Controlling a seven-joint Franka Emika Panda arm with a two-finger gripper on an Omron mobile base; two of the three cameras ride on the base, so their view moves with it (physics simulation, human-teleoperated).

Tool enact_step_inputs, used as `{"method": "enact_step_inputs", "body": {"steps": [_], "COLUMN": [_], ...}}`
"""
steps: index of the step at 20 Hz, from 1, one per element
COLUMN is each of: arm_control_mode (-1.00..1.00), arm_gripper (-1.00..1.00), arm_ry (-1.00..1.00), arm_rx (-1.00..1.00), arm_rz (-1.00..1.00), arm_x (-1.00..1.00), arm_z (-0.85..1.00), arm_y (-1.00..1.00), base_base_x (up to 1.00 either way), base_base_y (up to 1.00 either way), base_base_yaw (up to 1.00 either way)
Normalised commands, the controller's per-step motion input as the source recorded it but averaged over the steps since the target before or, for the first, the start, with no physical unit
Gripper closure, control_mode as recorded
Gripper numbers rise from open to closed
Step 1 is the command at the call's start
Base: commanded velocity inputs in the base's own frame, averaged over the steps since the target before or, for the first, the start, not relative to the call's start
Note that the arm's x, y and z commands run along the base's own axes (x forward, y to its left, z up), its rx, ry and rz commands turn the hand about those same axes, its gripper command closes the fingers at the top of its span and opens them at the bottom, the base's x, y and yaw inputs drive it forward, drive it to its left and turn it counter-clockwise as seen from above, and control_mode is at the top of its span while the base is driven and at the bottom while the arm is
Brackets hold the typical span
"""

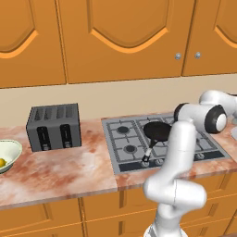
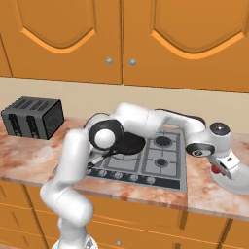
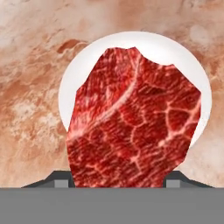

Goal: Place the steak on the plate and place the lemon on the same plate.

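No text, label, brand, number or sign can be read on anything in these views.

Steak (image 3: 133,120) held in tool above white plate (image 3: 70,85).

White arm (image 2: 73,160) rising from the base, bending at a dark elbow joint, then reaching far out to the right, low over the counter. Wrist turned down at the far right end, hand pointing toward the surface. Gripper (image 2: 224,171) hanging at the end of the reach, fingers (image 3: 175,178) spread fairly wide, one on each side of the steak (image 3: 133,122), which sits between them. In the left base view, upper arm (image 1: 178,152) standing nearly upright, forearm stretching off past the right edge.
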Motion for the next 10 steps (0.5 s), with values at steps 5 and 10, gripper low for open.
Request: {"method": "enact_step_inputs", "body": {"steps": [5,10], "arm_control_mode": [-1.00,-1.00], "arm_gripper": [1.00,1.00], "arm_ry": [0.00,0.02], "arm_rx": [0.08,0.04], "arm_rz": [0.00,0.00], "arm_x": [0.27,0.30], "arm_z": [-0.13,-0.15], "arm_y": [-0.28,-0.03], "base_base_x": [0.00,0.00], "base_base_y": [0.00,0.00], "base_base_yaw": [0.00,0.00]}}
